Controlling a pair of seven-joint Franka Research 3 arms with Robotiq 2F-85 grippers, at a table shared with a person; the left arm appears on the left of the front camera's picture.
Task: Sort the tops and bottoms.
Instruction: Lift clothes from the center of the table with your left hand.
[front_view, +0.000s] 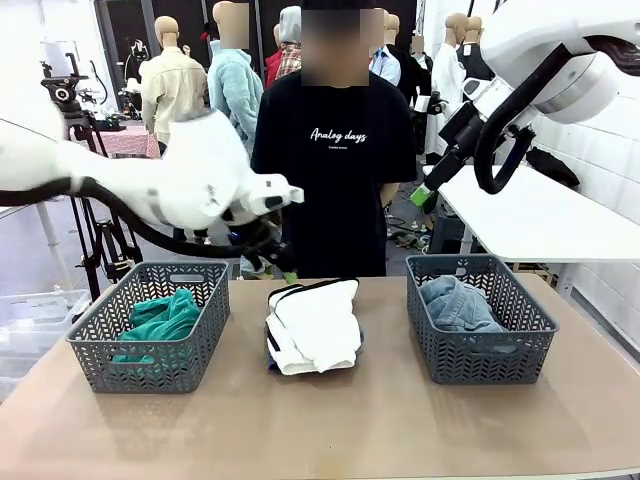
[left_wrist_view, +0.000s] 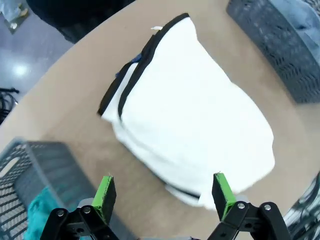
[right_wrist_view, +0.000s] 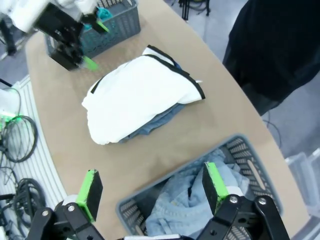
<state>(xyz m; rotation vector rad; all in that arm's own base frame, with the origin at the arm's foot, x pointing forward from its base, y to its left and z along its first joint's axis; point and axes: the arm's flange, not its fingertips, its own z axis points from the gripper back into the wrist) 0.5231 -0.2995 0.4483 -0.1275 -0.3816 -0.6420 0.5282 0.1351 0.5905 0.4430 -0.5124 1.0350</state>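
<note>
Left basket (front_view: 100, 345): teal top (front_view: 165, 318). Right basket (front_view: 490, 362): pale denim (front_view: 455, 305). White top (front_view: 318, 325) at table (front_view: 400, 430) centre; right wrist view shows darker denim (right_wrist_view: 152, 124) beneath. Left gripper (left_wrist_view: 162, 182) and right gripper (right_wrist_view: 150, 172) spread, empty.

Count, front view: baskets 2, grey mesh; lower-left basket (front_view: 150, 365), lower-right basket (front_view: 480, 360); tops 2, teal-green garment (front_view: 165, 318) in the lower-left basket, white garment with black edging at lower centre; bottoms 2; pale-blue denim (front_view: 455, 305) in the lower-right basket, darker-blue denim (right_wrist_view: 160, 119) showing under the white garment at centre of the right wrist view; garments total 4; grippers 2, left gripper (left_wrist_view: 163, 192), right gripper (right_wrist_view: 151, 189); green pads (left_wrist_view: 106, 192) 2 per gripper, 4 total; person (front_view: 335, 150) 1, top centre; table (front_view: 350, 430) 1.
</note>
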